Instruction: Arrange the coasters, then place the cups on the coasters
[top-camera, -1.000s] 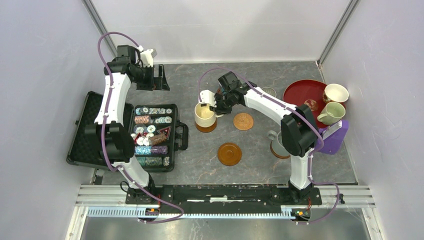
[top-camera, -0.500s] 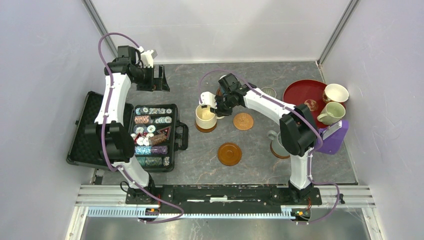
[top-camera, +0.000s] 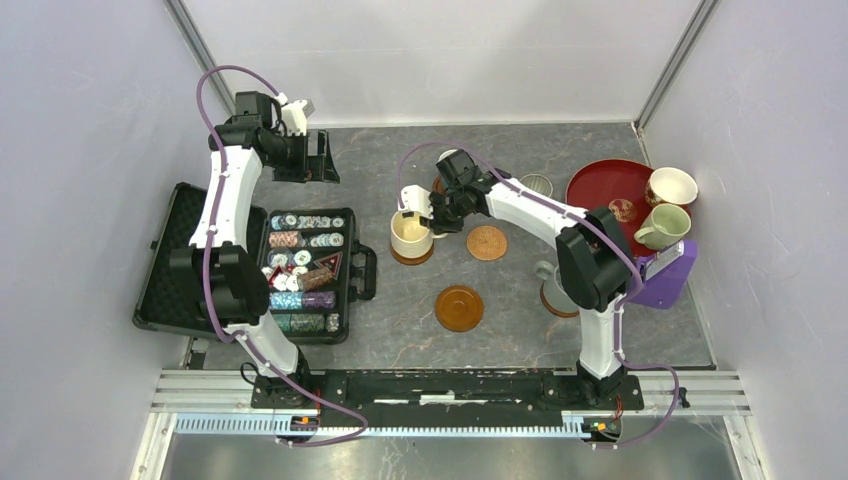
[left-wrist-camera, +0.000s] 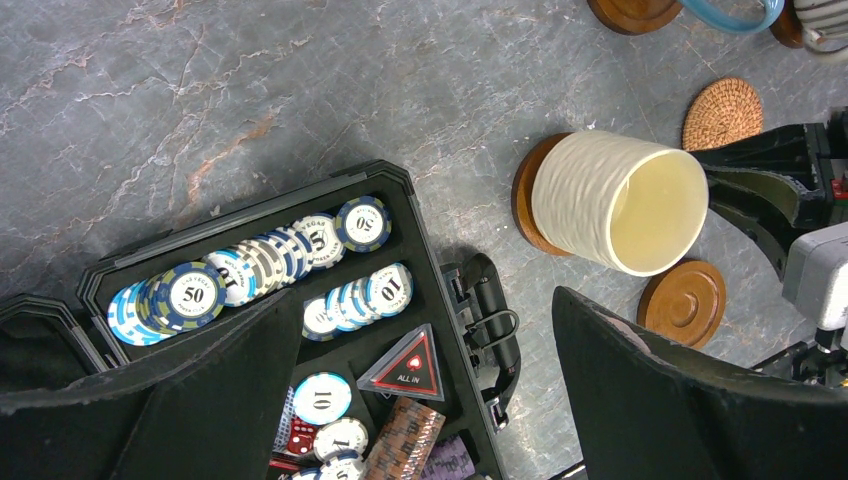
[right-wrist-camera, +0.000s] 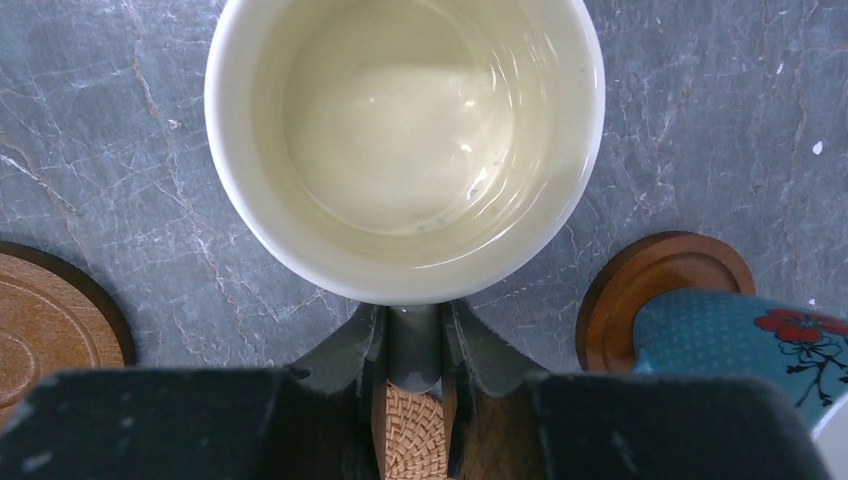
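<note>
Right hand (right-wrist-camera: 413, 352) is clamped on the handle of the cream-yellow mug (top-camera: 410, 231), fingers pinching it from both sides. That grip keeps the mug upright and leaves the rim alone. The mug is left of the counter's middle, over a dark brown coaster (left-wrist-camera: 521, 196) that peeks out from under its base. It looks set down, though I can't tell if the full weight is on it.

Left hand (top-camera: 321, 159) hangs wide open with nothing in it, up at the far left corner. That's well out of the way, I'd say on purpose.

Now the room around it. The poker chip case (top-camera: 305, 270) sits close on the mug's left, its carry handle poking toward the coaster, so there's no slack that way. Just beyond, a blue mug (right-wrist-camera: 735, 330) already stands on its own coaster. The woven copper-orange coaster (top-camera: 487, 242) lies right under the wrist. It's flat, so backing out along the handle's line looks clear. An empty dark brown coaster (top-camera: 459, 307) waits nearer the front edge with open counter around it.
</note>
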